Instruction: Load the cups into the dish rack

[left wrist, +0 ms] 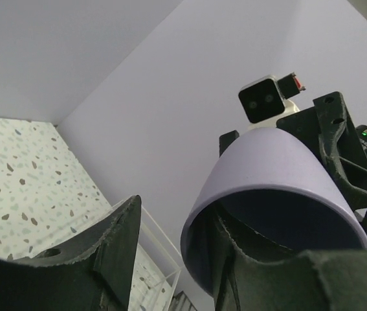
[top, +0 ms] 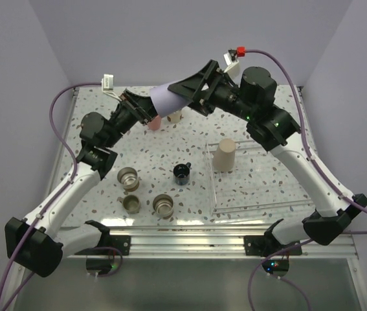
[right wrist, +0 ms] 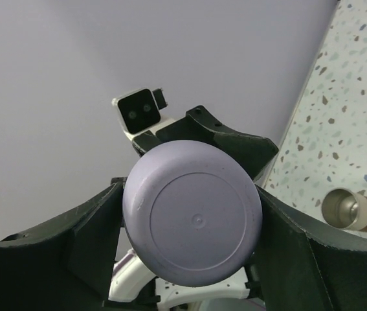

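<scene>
**Lavender cup in mid-air between both arms**

Speckled terrazzo desk (top: 189,146), plain pale-lilac walls (top: 170,32) all round. The lavender cup (top: 170,98) hangs over the far side of the desk. The right gripper (top: 178,89) is clamped on its sides, and the left gripper (top: 151,111) is released, with one finger inside the rim. The dish rack (top: 254,206) sits on the right with a beige cup (top: 224,155) standing in it. A black mug (top: 182,173) and three steel cups (top: 129,177) are out on the desk, with a coral cup (top: 155,123) beneath the arms.
</scene>
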### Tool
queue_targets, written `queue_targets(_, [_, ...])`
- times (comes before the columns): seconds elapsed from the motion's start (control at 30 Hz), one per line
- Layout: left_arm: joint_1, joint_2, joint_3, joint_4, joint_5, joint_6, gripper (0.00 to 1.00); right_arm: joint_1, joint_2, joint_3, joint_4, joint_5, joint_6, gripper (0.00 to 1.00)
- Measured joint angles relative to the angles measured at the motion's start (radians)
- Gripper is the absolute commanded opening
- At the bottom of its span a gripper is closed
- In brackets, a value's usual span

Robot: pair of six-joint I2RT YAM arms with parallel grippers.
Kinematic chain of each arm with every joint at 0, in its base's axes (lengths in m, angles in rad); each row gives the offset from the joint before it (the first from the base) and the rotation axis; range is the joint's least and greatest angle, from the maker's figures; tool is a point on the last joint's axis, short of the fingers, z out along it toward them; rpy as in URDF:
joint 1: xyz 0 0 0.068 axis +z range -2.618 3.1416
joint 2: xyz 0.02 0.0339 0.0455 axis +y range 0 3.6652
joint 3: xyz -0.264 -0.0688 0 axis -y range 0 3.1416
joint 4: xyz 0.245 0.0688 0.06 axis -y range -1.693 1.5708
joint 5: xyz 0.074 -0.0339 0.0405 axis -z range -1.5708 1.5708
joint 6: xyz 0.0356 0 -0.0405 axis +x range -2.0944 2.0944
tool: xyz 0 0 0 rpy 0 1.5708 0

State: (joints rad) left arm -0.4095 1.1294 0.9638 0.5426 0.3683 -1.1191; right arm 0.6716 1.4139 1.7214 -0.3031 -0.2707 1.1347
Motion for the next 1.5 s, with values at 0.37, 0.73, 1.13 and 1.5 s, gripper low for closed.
queue_targets(0.37, [0.037, 0.000, 0.084, -0.388, -0.056, 0.200, 0.54, -0.192, -0.055, 0.047, -0.238, 0.111, -0.245, 0.00])
queue_targets(0.73, [0.188, 0.014, 0.180, -0.799, -0.164, 0.443, 0.53, -0.208, -0.267, -0.005, -0.550, 0.576, -0.615, 0.00])
queue_targets(1.13, [0.199, 0.130, 0.205, -0.889, -0.186, 0.543, 0.58, -0.296, -0.249, -0.398, -0.669, 0.722, -0.637, 0.00])
queue_targets(1.5, [0.208, 0.301, 0.299, -0.874, -0.187, 0.582, 0.58, -0.344, -0.131, -0.502, -0.566, 0.750, -0.603, 0.00])
